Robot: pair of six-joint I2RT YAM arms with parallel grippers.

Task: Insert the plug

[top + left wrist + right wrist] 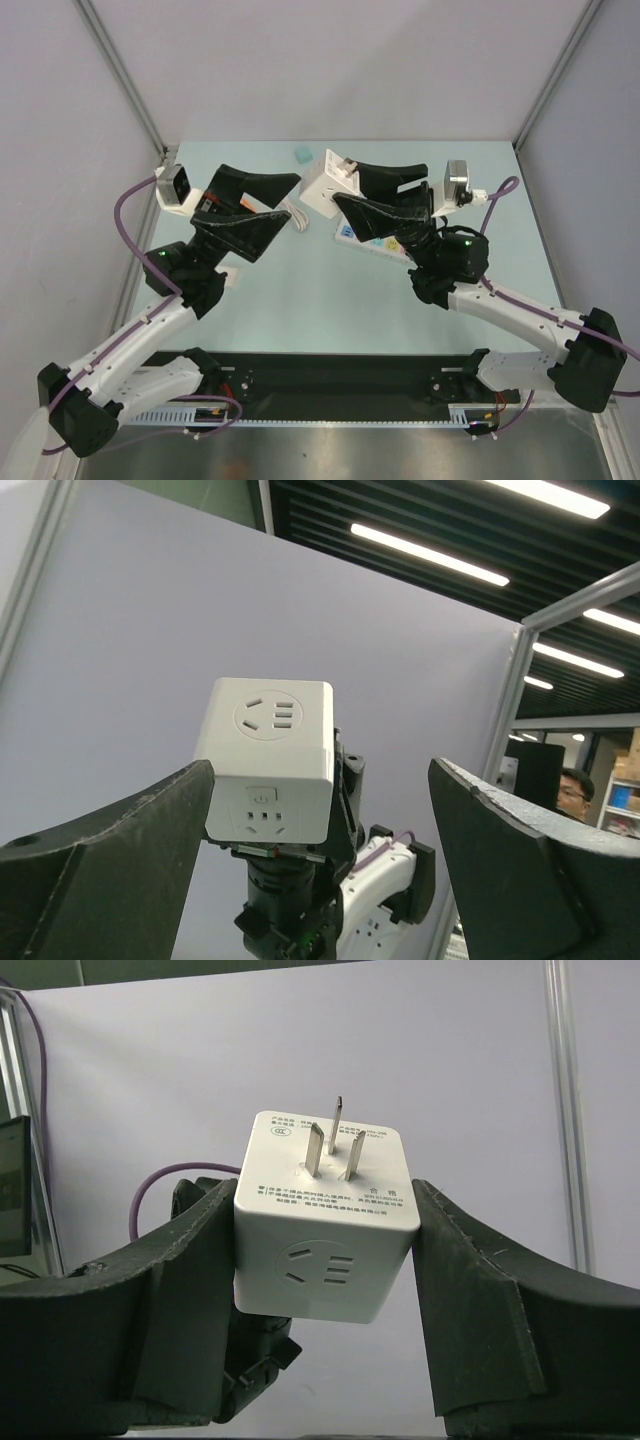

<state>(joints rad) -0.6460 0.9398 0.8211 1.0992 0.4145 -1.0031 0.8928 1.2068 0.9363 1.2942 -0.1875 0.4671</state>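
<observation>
White plastic, cube-shaped, the plug is off the worktop, clamped by its two side faces between the black fingers of the right hand. Its three metal prongs stand up from one face in the right wrist view, and socket holes show on the face below them. A further socket face shows in the left wrist view.

The left hand faces it from the other side, its fingers spread wide apart and holding nothing. From its wrist camera the plug sits between the two finger tips, close against the left one. Whether they touch cannot be told.

On the worktop, a small pale-teal block lies near the far edge, just beyond the plug. A white strip with coloured patches lies flat under the right hand, partly hidden by it. A coiled white cable lies just by the lower tip of the left hand.

Purple cables run along both arms. Grey panels wall in the cell on three sides.
</observation>
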